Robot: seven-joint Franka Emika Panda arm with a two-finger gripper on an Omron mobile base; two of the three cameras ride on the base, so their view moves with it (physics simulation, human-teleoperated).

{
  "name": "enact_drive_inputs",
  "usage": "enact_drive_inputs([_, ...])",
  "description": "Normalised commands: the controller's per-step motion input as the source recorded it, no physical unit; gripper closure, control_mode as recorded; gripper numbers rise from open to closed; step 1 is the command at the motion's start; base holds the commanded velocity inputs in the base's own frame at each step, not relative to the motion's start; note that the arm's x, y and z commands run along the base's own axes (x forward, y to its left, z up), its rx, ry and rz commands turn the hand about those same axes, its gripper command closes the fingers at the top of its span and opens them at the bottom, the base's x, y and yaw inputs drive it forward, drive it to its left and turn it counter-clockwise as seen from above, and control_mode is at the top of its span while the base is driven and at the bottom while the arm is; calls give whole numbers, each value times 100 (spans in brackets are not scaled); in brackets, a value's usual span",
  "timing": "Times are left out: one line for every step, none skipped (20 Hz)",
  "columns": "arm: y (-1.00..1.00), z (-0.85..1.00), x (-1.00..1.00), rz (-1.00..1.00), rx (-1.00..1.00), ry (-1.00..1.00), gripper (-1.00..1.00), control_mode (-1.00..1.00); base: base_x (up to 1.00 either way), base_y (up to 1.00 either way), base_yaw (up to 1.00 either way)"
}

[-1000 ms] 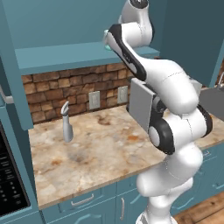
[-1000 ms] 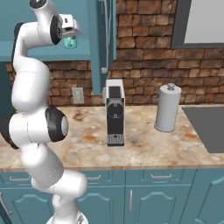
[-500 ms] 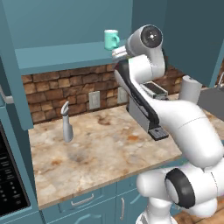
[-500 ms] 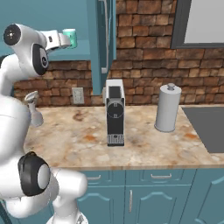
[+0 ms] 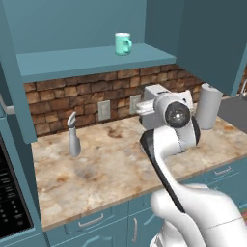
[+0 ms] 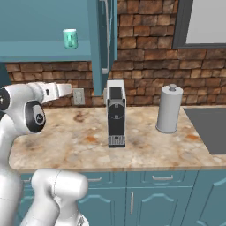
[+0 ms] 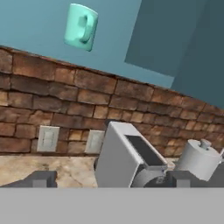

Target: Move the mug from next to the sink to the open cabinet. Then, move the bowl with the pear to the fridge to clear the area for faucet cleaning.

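Teal mug (image 5: 123, 43) upright on cabinet shelf (image 5: 91, 60); end effector (image 7: 109, 179) wide open, empty.

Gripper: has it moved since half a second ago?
Yes. The gripper, open, has come down and away from the mug on the open cabinet shelf, to about the height of the wall outlets.

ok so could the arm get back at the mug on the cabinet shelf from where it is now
Probably yes. The mug stands alone about midway back on the open cabinet shelf, nothing in front of it. The tool is open and lower down, so the arm would have to rise again.
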Motion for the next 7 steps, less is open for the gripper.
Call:
enact_drive_inputs([-34,-100,-100,-17,0,-2,-100,-100,0,0,0])
enact_drive_inputs([-33,-100,-100,-17,0,-2,-100,-100,0,0,0])
enact_drive_inputs([-34,-100,-100,-17,0,0,-100,-100,0,0,0])
enact_drive_inputs([-34,-100,-100,-16,0,0,-100,-100,0,0,0])
enact_drive_inputs([-26,-99,-100,-16,0,0,-100,-100,0,0,0])
enact_drive_inputs([-24,-74,-100,-15,0,0,-100,-100,0,0,0])
enact_drive_inputs([0,-47,-100,-6,0,0,-100,-100,0,0,0])
